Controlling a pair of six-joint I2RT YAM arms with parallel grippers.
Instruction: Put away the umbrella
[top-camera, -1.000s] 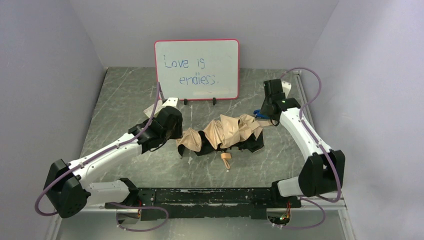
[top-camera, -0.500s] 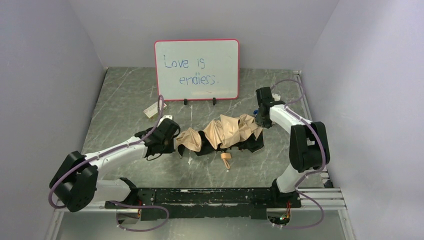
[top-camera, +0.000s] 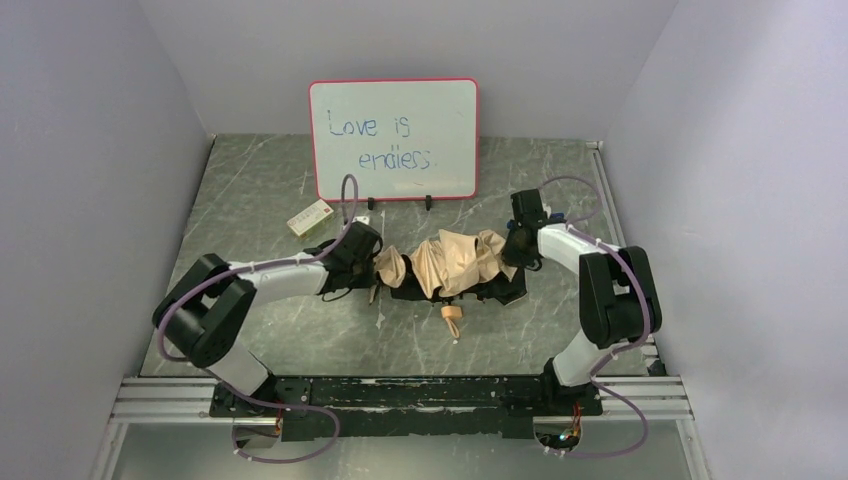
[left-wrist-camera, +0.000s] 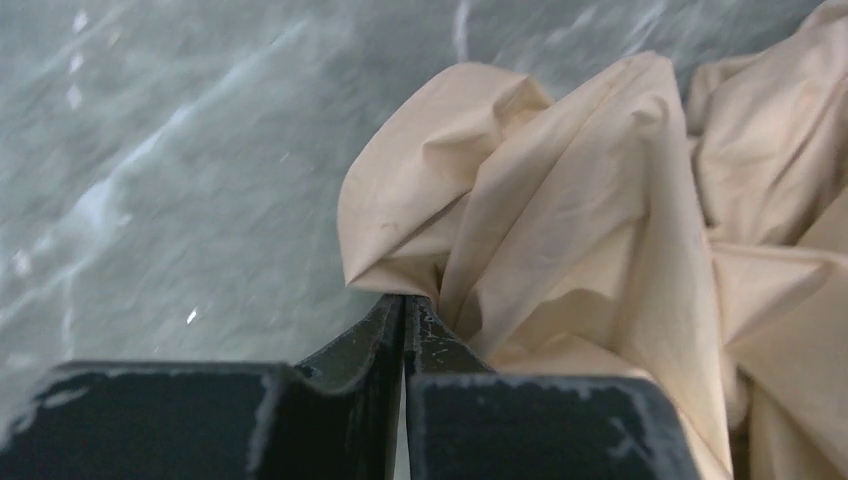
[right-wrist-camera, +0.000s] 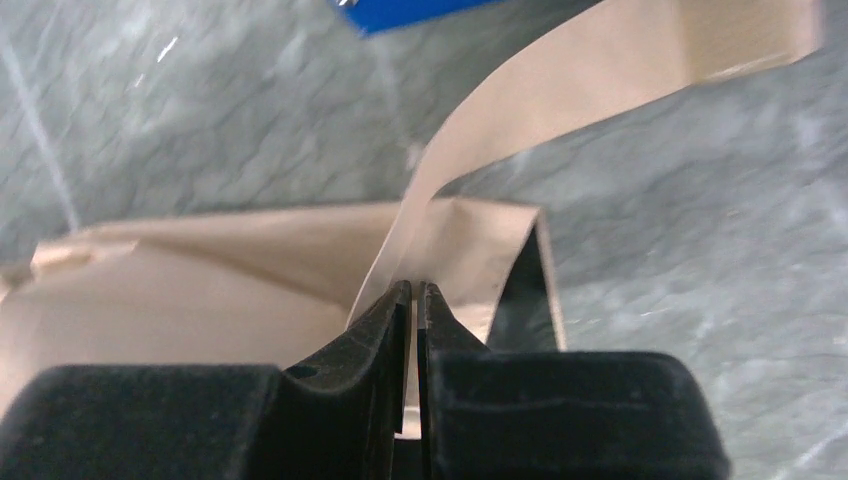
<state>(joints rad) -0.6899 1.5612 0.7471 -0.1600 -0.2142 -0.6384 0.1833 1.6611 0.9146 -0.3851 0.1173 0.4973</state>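
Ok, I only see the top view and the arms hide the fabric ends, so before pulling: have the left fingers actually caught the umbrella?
Observer: Yes, the left fingers are shut on a fold of the umbrella, in its tan fabric.
Operator: And the right ones?
Observer: The right fingers pinch a flat tan strip of it, not the bunched fabric.
Operator: Anything close by?
Observer: The edge of a blue object shows just beyond that strip.

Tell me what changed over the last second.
The left pincer and right pincer closed on the umbrella and pushed its ends inward, bunching it narrower. The whiteboard, small box and handle stayed put.
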